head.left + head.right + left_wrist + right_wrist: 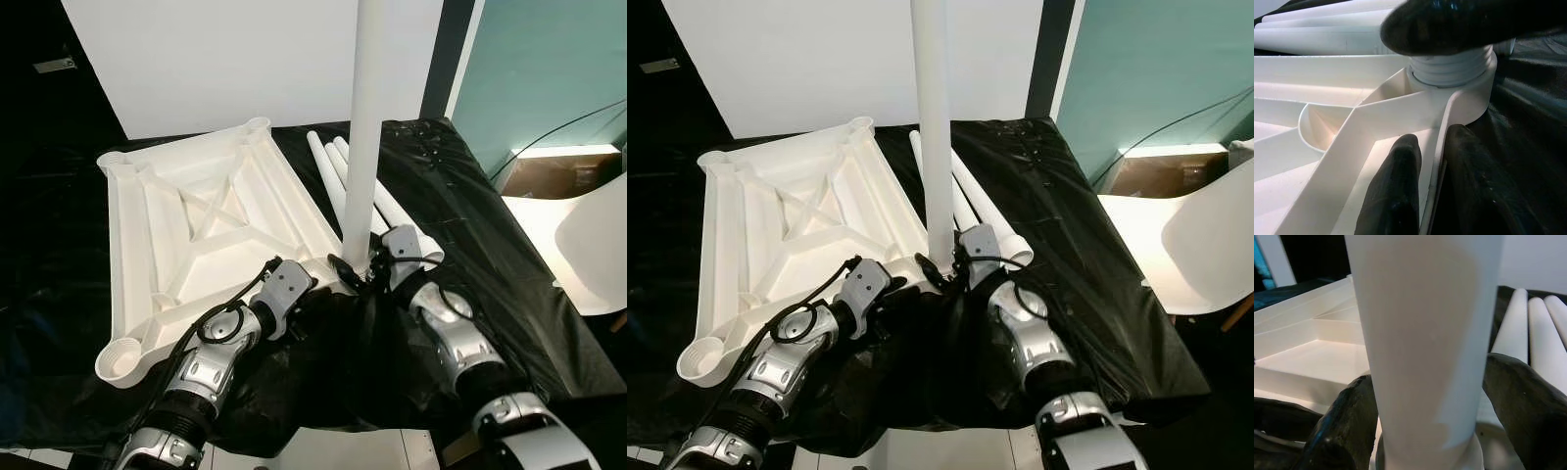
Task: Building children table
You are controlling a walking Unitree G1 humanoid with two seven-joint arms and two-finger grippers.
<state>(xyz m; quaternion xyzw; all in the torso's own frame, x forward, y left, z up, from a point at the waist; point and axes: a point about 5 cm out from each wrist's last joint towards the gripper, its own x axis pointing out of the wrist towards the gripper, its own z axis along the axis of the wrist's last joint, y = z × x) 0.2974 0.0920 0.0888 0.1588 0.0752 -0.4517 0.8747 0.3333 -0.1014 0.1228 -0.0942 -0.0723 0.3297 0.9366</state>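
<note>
1 table leg is standing upright, its threaded foot sitting in the near corner socket of the upturned tabletop. Right gripper is pinching that leg low down, long axis vertical, so turning about it looks next. Left gripper is clamping the tabletop's rim just beside the socket. 3 spare legs are lying behind on the black sheet.

Both silver arms reach forward, left gripper fingers closed on the tabletop's rim, right gripper fingers clamped.
</note>
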